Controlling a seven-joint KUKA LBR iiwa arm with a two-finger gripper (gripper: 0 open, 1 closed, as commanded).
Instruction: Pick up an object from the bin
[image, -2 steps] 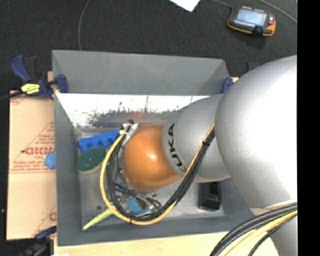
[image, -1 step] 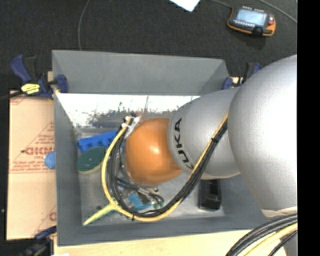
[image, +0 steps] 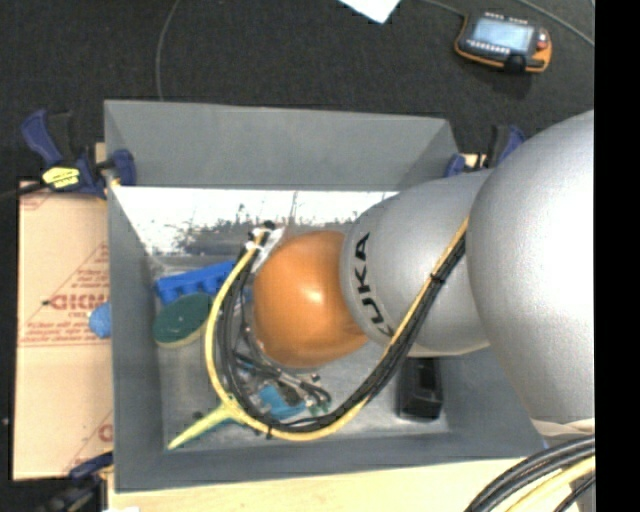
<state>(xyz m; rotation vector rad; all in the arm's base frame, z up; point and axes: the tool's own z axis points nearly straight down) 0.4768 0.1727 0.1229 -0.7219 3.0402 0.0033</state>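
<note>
Toward the left wall of the grey bin lies a blue toy brick with studs on top. Touching its front edge is a round dark-green lid. Nearer the front left corner, a pale yellow pointed strip lies flat on the bin floor; what kind of thing it is cannot be told.

Around the middle of the bin, the arm's orange cover hangs low, ringed by yellow and black cables. Below the cover the dark parts of the pincer reach down to the floor. Whether the pincer is open or closed cannot be told. A small teal-blue thing lies just at the pincer's front, half hidden among the cables, and contact cannot be made out.

Right of this, well apart from the pincer, a black oblong block rests near the front right corner, partly under the silver arm.
</note>
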